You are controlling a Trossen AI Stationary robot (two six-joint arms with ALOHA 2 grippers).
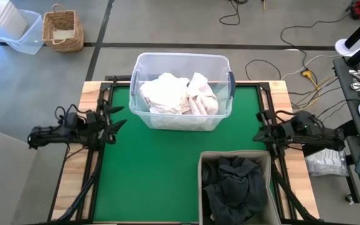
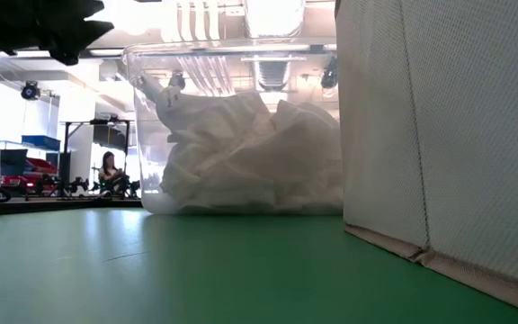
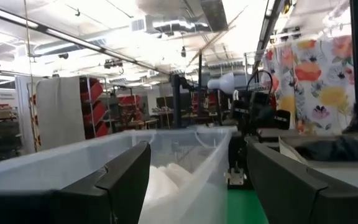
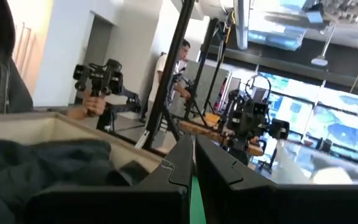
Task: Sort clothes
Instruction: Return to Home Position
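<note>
Pale garments: a bunched heap of white and cream fabric clothes (image 1: 179, 94) lies inside the clear plastic rectangular tub (image 1: 180, 57). Dark garments: a crumpled heap of charcoal and black fabric clothes (image 1: 233, 181) lies inside the beige square fabric box (image 1: 233, 154). Neither heap shows a readable long axis. The tub's own long side runs across the table, from one gripper's side toward the other's.

The left gripper (image 1: 119, 117) hovers at the edge of the green mat (image 1: 155, 169), its fingers (image 3: 123, 180) spread wide with nothing between them. The tub stands ahead of it and slightly to one side, near but apart. The right gripper (image 1: 259, 132) hangs at the opposite mat edge, its fingers (image 4: 179, 162) drawn almost together on nothing. The box corner is just beside it. So the left arm is nearer the pale heap and the right arm nearer the dark one.

Judgement: sorting appears finished, and the coming move needs no reach toward either heap.

Limits: the high view cuts off the box's near edge. The garments in each heap cannot be counted. The low view shows only the box's wall (image 2: 439, 117).
</note>
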